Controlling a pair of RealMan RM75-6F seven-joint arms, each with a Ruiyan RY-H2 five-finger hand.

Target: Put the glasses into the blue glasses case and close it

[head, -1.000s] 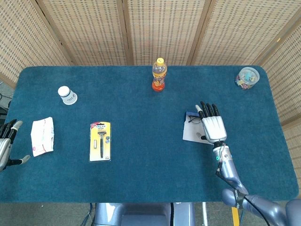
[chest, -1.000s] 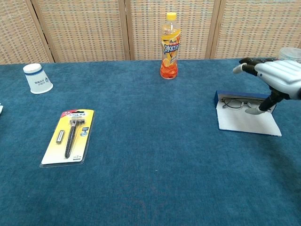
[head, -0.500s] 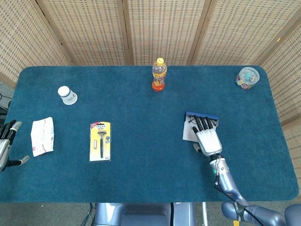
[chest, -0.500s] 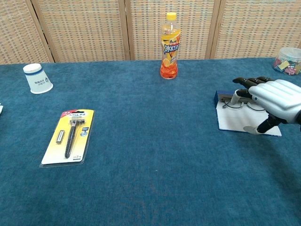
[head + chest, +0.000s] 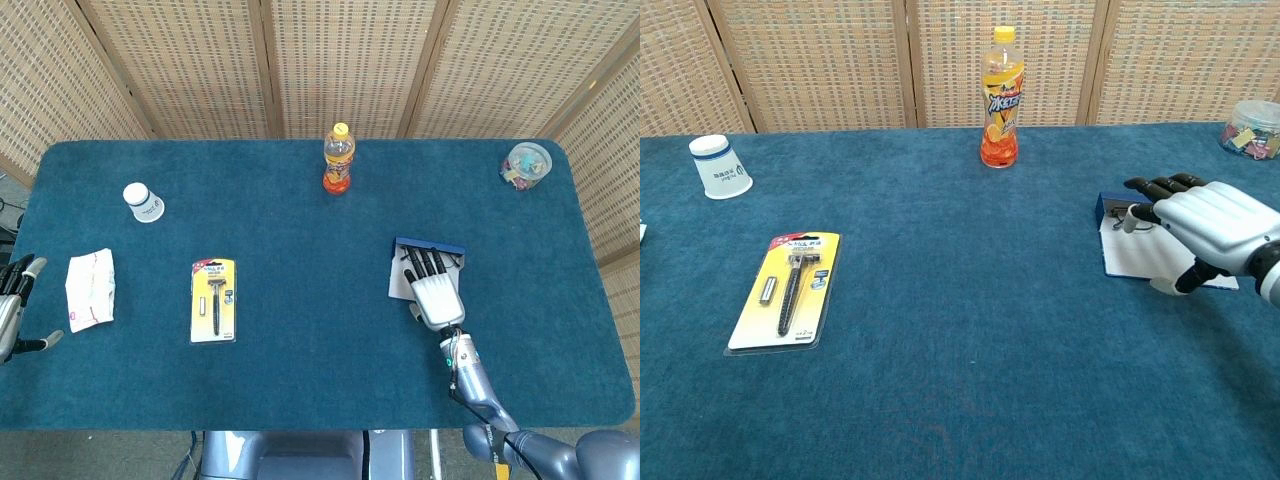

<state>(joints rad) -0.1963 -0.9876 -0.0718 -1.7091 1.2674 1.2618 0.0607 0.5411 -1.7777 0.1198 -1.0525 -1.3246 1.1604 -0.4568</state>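
The right robot hand (image 5: 1208, 222) lies palm down over the open case (image 5: 1145, 255), at the right side of the table (image 5: 300, 380). Its dark fingers (image 5: 421, 262) are stretched forward and a little apart, and they reach to the blue back edge of the case. The thumb's tip is just outside the front edge of the case. I cannot tell if the fingers touch or hold anything. The glasses (image 5: 1127, 212) are in the case, at its back edge, and the robot hand hides most of them; only a small part of the frame shows beside the fingertips.

The left robot hand (image 5: 12, 308) is at the left edge of the table, open, with fingers apart and holding nothing. Near it lies a white packet (image 5: 90, 288), and further right a razor pack (image 5: 213, 299).

Further back stands a paper cup (image 5: 143, 202). At the far edge stand a bottle (image 5: 338, 159) and, in the right corner, a jar (image 5: 526, 164)
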